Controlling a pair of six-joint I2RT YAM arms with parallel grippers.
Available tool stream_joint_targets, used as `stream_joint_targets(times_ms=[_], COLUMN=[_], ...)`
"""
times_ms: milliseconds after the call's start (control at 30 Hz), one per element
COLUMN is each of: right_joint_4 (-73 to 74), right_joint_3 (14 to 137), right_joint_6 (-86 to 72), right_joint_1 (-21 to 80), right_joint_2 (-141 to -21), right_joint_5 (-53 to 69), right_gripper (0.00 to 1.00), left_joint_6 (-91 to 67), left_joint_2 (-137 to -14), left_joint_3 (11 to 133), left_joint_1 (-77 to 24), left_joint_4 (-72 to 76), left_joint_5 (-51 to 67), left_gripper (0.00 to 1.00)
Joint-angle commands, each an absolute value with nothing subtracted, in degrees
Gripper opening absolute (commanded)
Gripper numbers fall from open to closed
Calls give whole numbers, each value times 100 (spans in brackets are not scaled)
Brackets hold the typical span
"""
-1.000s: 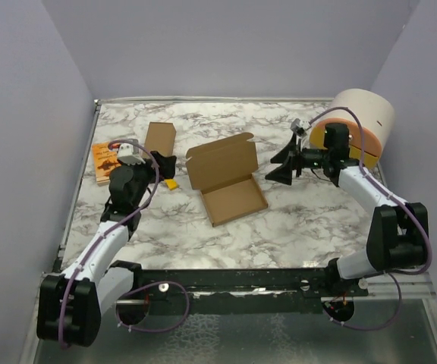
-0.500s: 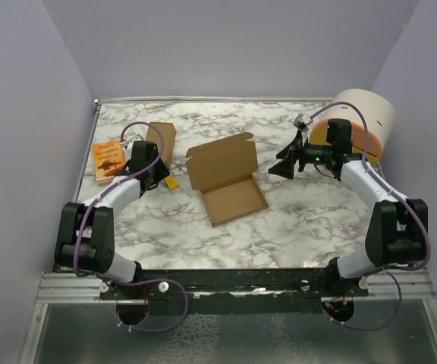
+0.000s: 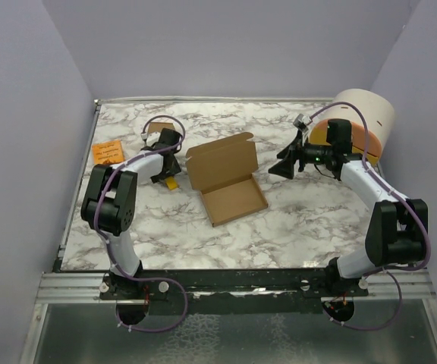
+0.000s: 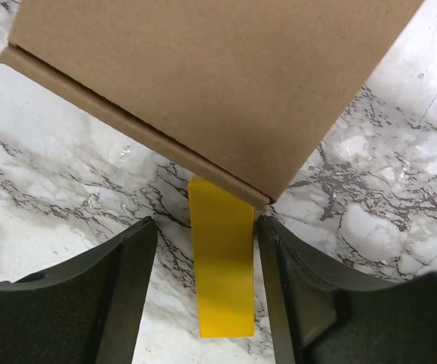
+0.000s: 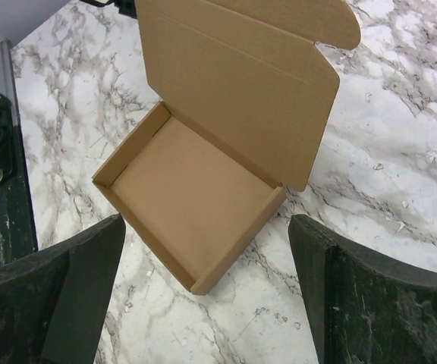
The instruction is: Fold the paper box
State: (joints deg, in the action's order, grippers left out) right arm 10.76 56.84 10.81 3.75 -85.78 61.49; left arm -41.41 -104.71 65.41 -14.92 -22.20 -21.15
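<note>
Marble worktop's (image 3: pixel 294 220) left side is newly reached by left gripper (image 4: pixel 207 227), unclenched like right gripper (image 3: pixel 281 168); paper box (image 3: pixel 226 182) is left unclosed.

Soft, even light (shadows faint)

Table top (image 3: pixel 309 227): marble-look, white with grey veining, slight gloss in the wrist views. Plain pale lavender panels box it in on three sides: left wall (image 3: pixel 21 114), far wall (image 3: pixel 226 45), right wall (image 3: pixel 431 76). Thin metal trim (image 3: pixel 77 189) runs down the table's left edge and across the far edge. At the near edge there is a silver slotted rail (image 3: pixel 67 288) with a dark bar (image 3: pixel 241 277) along it. Nearer still lies a grey dimpled sheet (image 3: pixel 241 337). Light is even and diffuse, shadows soft and short.
</note>
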Motion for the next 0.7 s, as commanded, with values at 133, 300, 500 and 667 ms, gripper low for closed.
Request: stream_joint_targets(times_ms=[133,300,500,667], right_joint_4=[1263,1287,1160,917], right_joint_3=[5826,5825,5735,5619], right_joint_6=[1245,1274,1084,789], right_joint_1=[360,360,360,360], right_joint_2=[-8689,-8723,-8754,-8863], right_joint_5=[6068,6115,6487,6991], right_gripper=[90,90,90,90], left_joint_6=[-4234,-4300,-4572,-4396], left_joint_2=[-10642,-10428,-9447,-7808], left_joint_3=[6730,6472,5707,4852], left_joint_1=[-1717,-1734,-1737,-1732], left_joint_4=[-2542,-2516,-2359,-2132], left_joint_5=[-2541,-2679,-2904,-2554], left_gripper=[39,18,5,0])
